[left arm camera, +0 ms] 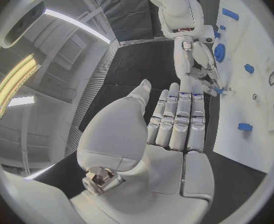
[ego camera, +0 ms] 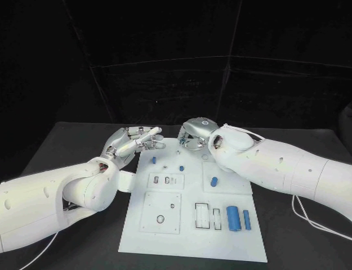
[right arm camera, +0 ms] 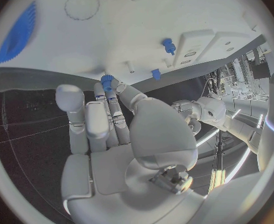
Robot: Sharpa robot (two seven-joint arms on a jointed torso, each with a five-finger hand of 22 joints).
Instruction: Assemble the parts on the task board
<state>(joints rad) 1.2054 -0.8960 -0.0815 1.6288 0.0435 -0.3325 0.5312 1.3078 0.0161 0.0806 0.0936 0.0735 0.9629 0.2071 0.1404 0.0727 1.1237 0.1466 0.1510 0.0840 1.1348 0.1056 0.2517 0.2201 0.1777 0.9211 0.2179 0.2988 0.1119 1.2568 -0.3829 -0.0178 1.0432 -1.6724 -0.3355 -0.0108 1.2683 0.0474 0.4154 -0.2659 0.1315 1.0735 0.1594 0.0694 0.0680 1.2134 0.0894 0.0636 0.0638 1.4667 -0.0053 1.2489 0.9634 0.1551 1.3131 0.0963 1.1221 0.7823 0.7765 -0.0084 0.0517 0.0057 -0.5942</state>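
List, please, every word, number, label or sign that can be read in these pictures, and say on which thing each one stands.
No text can be read.
The task board bears only outlined recesses and small holes, no letters.
The table carries a faint pale marking in the right wrist view, too blurred to read.
The left hand and right hand show no label.

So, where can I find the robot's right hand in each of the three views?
Head view: right hand at upper centre, over the far edge of the task board.
Left wrist view: right hand beyond the left hand, at the board's edge.
Right wrist view: right hand in the middle, fingers toward the board.
Shared landmark: the white task board.
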